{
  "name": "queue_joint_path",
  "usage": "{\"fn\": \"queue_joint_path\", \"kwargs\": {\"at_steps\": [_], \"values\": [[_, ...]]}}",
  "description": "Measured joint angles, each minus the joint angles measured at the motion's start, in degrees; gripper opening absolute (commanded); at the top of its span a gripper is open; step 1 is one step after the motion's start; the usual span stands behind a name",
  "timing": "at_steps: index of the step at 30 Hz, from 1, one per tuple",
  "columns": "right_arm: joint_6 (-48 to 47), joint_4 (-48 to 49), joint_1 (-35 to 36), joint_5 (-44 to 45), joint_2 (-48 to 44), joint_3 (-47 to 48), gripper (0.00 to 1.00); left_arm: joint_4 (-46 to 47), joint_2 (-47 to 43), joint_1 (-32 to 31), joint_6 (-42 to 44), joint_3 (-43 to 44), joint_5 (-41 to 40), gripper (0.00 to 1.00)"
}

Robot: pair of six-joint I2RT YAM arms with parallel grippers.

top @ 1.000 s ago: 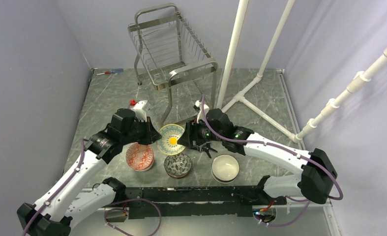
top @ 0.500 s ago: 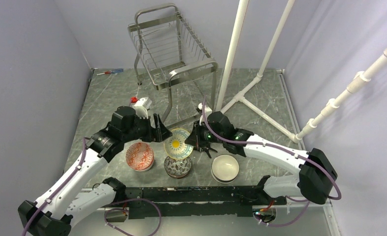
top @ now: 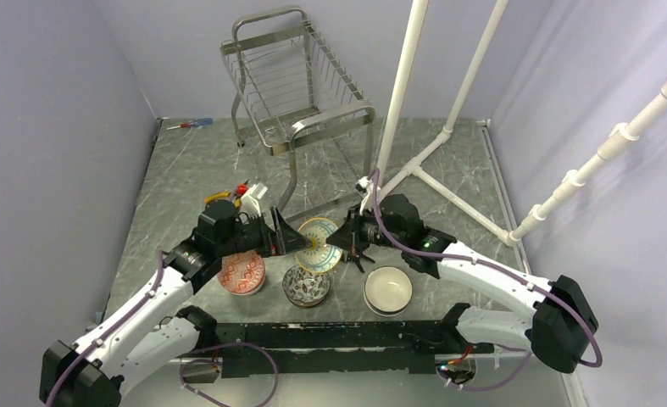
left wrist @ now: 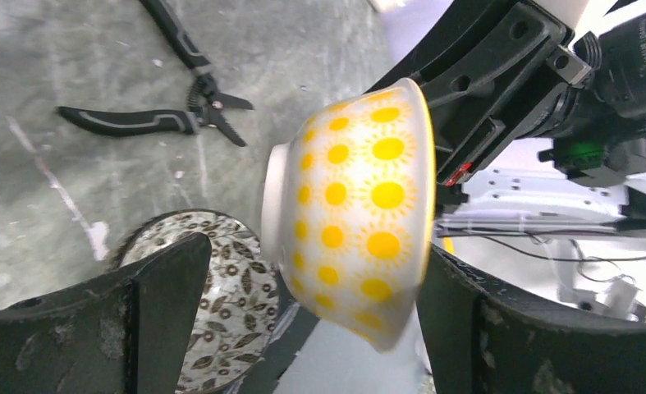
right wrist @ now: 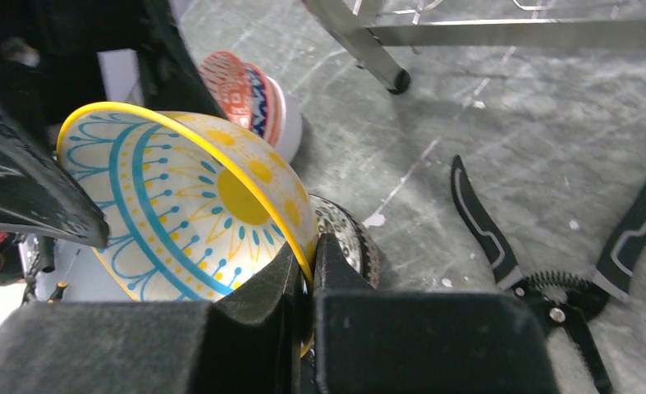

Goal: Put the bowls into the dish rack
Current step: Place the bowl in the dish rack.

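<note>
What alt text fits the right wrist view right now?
The right gripper is shut on the rim of a tilted sun-patterned bowl, its teal lines and yellow centre facing the camera. Behind it sits a red-patterned bowl; black pliers lie on the grey table at right, with a leg of the dish rack above.

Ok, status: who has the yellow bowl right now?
Left gripper open around the yellow bowl. Right gripper shut on its rim, bowl on edge in the air. Dish rack empty, path to it looks open; pliers lying below.
</note>
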Motion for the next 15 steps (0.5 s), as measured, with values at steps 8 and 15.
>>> {"fn": "queue_joint_path", "kwargs": {"at_steps": [8,15], "values": [[0.02,2.95,0.00,-3.17,-0.57,0.00,0.00,12.50,2.80,0.00,-6.16,-3.58,6.93,0.91],[0.09,3.26,0.00,-3.41,0.35,0.00,0.00,16.26,4.79,0.00,-7.80,-3.61,8.35,0.77]]}}
